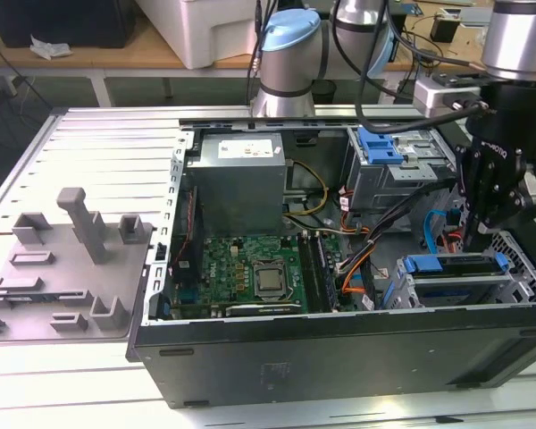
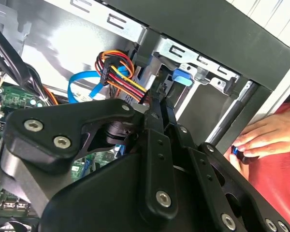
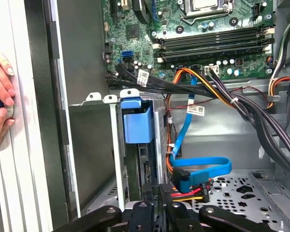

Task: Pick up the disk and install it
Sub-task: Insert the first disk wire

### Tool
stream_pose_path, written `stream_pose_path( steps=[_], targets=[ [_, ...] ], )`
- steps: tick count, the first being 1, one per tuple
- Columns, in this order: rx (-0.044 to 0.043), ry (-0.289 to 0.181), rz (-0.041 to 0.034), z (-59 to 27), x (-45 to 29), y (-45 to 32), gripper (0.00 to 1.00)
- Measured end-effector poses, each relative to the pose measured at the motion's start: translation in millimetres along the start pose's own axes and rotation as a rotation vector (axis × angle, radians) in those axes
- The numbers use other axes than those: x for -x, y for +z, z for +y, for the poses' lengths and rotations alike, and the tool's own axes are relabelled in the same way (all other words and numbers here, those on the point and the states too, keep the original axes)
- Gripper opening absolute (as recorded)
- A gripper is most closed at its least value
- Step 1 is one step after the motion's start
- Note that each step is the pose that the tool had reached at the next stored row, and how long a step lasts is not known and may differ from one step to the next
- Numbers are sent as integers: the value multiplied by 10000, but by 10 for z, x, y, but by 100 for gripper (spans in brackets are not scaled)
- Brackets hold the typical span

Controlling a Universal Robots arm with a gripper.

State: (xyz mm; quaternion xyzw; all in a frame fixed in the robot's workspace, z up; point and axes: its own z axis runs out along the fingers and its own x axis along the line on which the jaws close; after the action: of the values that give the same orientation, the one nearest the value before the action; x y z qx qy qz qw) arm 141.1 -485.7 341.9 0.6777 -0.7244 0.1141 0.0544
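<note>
A ribbed metal desk [image 1: 98,134] carries an open computer case [image 1: 339,357] lying on its side. The arm [image 1: 290,63] reaches over the case from behind. A grey plate [image 1: 62,268] with raised blocks lies on the desk at the exterior view's left, just beside the case. Inside the case, a grey power supply [image 1: 241,179] sits above a green motherboard [image 1: 250,268].

The disk [image 1: 456,286] sits in the drive bay at the case's corner on the exterior view's right, with its blue rail running along its upper edge. The end effector [image 1: 481,234] hangs just above that bay. In both wrist views its fingers [image 3: 152,193] are drawn together, most likely with something thin between them [image 2: 162,104]. Whether they touch the disk cannot be told.

A blue flat cable [image 3: 203,166] and a bundle of orange, yellow and red wires [image 3: 193,77] run beside the bay. A person's hand [image 3: 0,101] rests outside the case wall.
</note>
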Motion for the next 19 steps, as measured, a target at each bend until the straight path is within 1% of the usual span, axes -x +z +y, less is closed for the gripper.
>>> stream_pose_path(
  steps=[6,14,19],
  targets=[
    [2,2,-23,-3,-54,13,17],
    [-4,-24,-28,-4,-55,14,17],
    [-33,-143,-35,-4,-58,13,17]
  ],
)
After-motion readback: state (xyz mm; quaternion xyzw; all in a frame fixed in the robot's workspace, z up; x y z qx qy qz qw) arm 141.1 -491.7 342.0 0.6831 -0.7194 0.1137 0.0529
